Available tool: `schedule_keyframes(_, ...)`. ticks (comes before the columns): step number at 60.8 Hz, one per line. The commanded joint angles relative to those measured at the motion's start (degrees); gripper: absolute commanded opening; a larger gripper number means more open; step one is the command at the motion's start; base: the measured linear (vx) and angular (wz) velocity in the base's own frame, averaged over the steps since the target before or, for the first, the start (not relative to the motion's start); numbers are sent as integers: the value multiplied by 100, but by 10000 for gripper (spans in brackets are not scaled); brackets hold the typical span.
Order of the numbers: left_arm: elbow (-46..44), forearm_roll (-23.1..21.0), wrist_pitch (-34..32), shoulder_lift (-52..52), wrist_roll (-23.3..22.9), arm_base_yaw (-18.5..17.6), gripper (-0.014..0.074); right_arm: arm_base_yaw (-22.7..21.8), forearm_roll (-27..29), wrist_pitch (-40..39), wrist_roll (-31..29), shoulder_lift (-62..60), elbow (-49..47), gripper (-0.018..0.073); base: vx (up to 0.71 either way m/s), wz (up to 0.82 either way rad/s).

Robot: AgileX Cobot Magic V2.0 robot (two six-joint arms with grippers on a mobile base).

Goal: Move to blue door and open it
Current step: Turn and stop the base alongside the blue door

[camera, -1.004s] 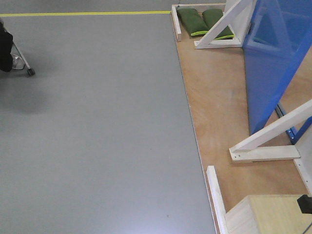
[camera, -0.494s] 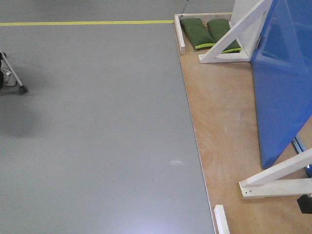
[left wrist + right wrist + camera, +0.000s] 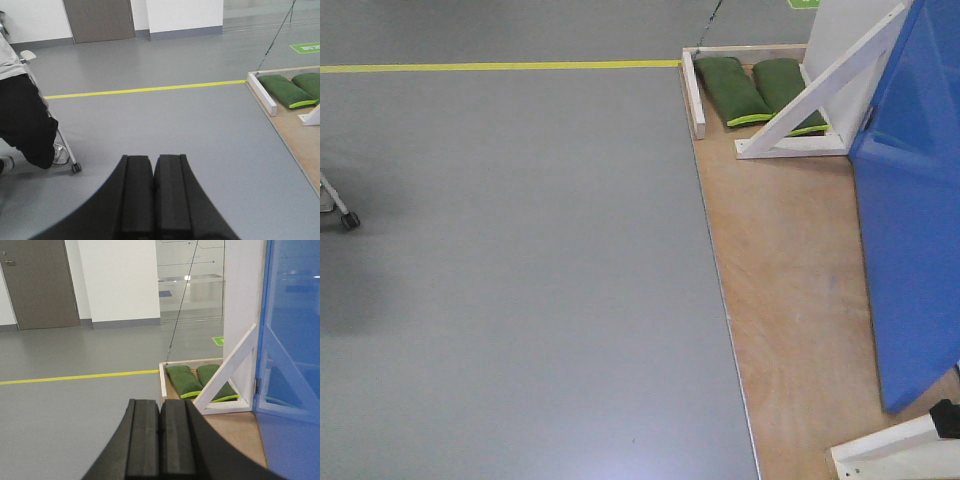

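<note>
The blue door (image 3: 910, 250) stands at right on a plywood platform (image 3: 790, 290), green sandbags (image 3: 735, 88) by its white brace (image 3: 810, 110); left fingers (image 3: 137, 195) and right fingers (image 3: 142, 440) both pressed together, empty.

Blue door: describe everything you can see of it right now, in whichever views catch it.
The blue door is a tall, flat, glossy bright-blue panel standing upright on the plywood platform, along the right edge of the front view. Its surface mirrors the white diagonal brace beside it. In the right wrist view, what looks like a small silver hinge joins its edge to the white post. No handle or lock is in frame.
</note>
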Motion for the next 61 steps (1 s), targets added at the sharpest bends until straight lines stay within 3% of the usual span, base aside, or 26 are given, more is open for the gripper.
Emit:
schedule_keyframes(1,27,-46,-492,-104,-14,-10,70,-27,-25,-484,-25,-114,115,2,32,1)
schedule_keyframes(61,27,-46,-492,-104,-14,-10,70,-27,-25,-484,-25,-108,115,2,20,-2)
